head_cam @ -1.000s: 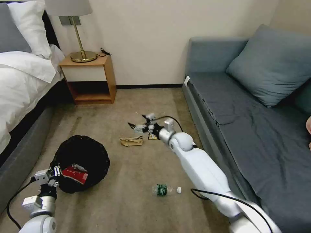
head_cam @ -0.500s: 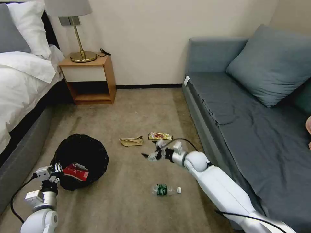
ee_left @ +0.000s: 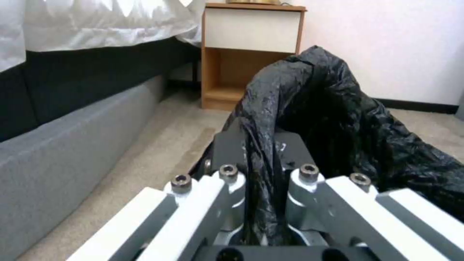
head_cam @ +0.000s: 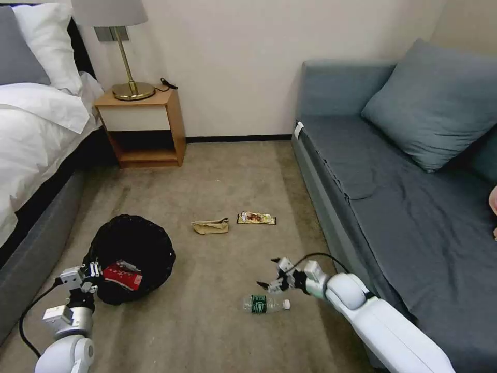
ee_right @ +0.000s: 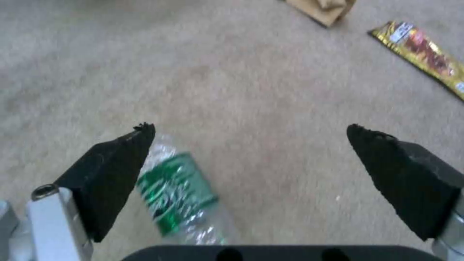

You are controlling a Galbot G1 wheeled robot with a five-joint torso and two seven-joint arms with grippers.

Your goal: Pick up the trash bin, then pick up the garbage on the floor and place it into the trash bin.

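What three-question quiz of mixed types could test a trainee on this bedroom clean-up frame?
1. True or false: the left gripper has its jaws shut on the rim of the trash bin.
2. Multiple choice: which litter item lies nearest the right gripper? A. crumpled brown paper bag B. clear bottle with green label C. yellow-brown snack wrapper
3. Fill in: the red snack bag lies inside the ____.

Key: 1. True, the black liner is pinched between the jaws. 2. B, the open jaws hang just over it on the carpet. 3. Trash bin.
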